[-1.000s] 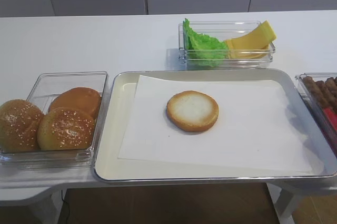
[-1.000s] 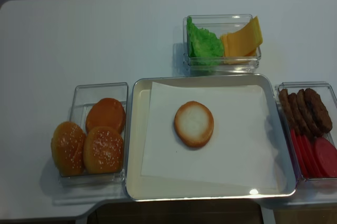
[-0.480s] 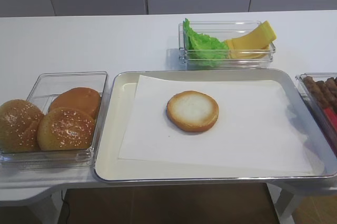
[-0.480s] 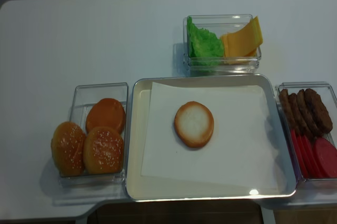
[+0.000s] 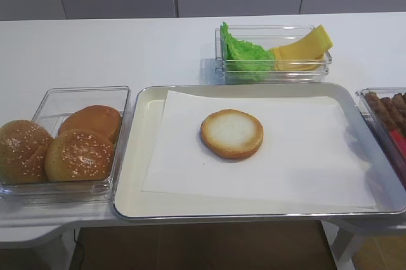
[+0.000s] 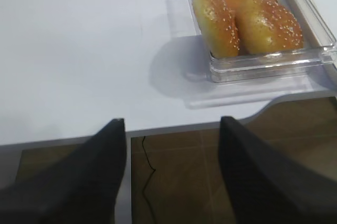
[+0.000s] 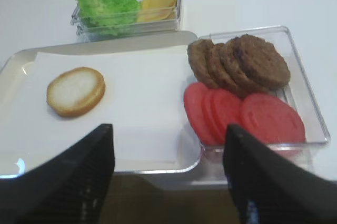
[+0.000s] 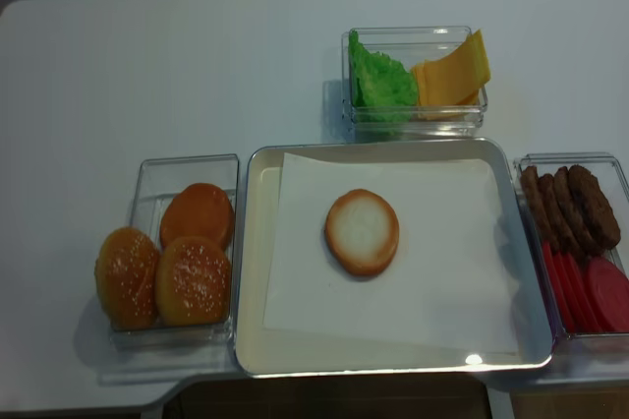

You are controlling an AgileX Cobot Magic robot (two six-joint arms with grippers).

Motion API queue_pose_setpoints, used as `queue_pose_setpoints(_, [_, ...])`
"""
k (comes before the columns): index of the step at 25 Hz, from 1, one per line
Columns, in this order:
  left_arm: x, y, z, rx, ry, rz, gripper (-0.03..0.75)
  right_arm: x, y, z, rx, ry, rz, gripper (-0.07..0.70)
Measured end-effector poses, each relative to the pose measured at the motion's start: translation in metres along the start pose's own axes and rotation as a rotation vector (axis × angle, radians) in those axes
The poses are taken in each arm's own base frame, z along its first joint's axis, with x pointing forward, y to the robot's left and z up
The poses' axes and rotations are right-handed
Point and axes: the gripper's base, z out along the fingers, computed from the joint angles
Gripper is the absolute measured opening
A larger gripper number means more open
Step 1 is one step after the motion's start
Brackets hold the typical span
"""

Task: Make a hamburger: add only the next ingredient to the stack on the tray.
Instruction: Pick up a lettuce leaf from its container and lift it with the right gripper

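The bun half sat cut face up around the middle of the paper-lined tray, nothing on it yet. The lettuce leaf was in the left end of the clear box just past the tray's far edge, cheese slices leaning beside it. Sesame buns filled the box off the tray's left edge, and patties and tomato slices the one off the right. The right gripper hung in front of the tray's near right corner, fingers spread wide and empty. The left gripper hovered at the worktop's front left edge, also spread wide, empty.
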Motion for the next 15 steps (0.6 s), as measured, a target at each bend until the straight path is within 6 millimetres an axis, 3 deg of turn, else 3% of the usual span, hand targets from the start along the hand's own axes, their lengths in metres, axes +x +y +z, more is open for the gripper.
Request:
queue_pose_setpoints(7, [0.000, 0.000, 0.000, 0.000, 0.000, 0.000, 0.415, -0.069, 0.002, 0.048, -0.016, 0.017, 0.102, 0.484])
queue_pose_setpoints(15, [0.000, 0.000, 0.000, 0.000, 0.000, 0.000, 0.415, -0.132, -0.001, 0.129, -0.055, 0.136, 0.110, 0.482])
